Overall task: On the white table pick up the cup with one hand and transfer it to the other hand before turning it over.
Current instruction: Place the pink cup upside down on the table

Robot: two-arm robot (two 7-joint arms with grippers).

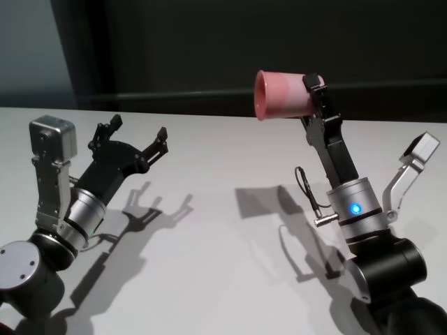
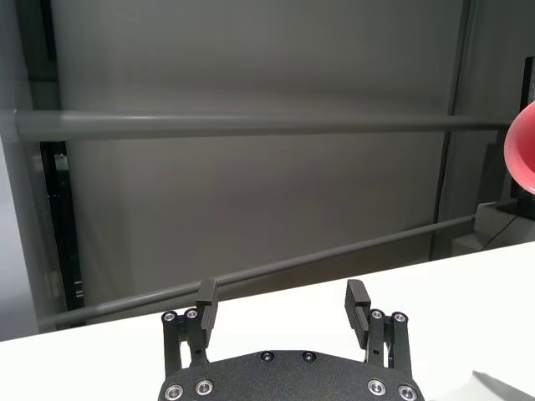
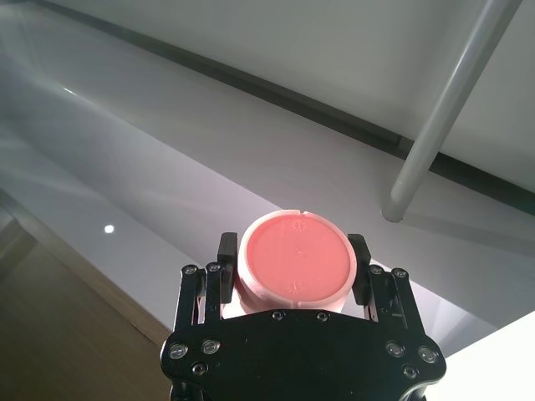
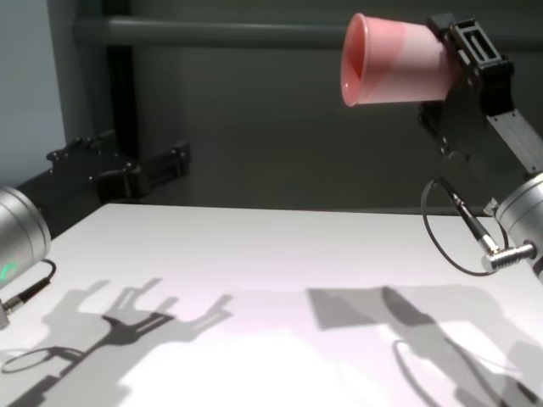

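Note:
The pink cup [image 1: 283,94] lies on its side high above the white table [image 1: 223,160], mouth turned toward the left arm. My right gripper [image 1: 312,94], the one with the blue wrist light, is shut on the cup's base end; the right wrist view shows the cup's [image 3: 294,267] flat bottom between both fingers. In the chest view the cup [image 4: 394,61] hangs well above the tabletop [image 4: 254,246]. My left gripper [image 1: 137,130] stands open and empty over the table's left side, apart from the cup. The left wrist view catches only the cup's rim [image 2: 522,159] beyond the open left gripper [image 2: 282,296].
A dark wall with a grey horizontal rail [image 4: 212,32] runs behind the table's far edge. A thin black cable [image 1: 307,192] loops off the right wrist. Only the arms' shadows lie on the tabletop between the two arms.

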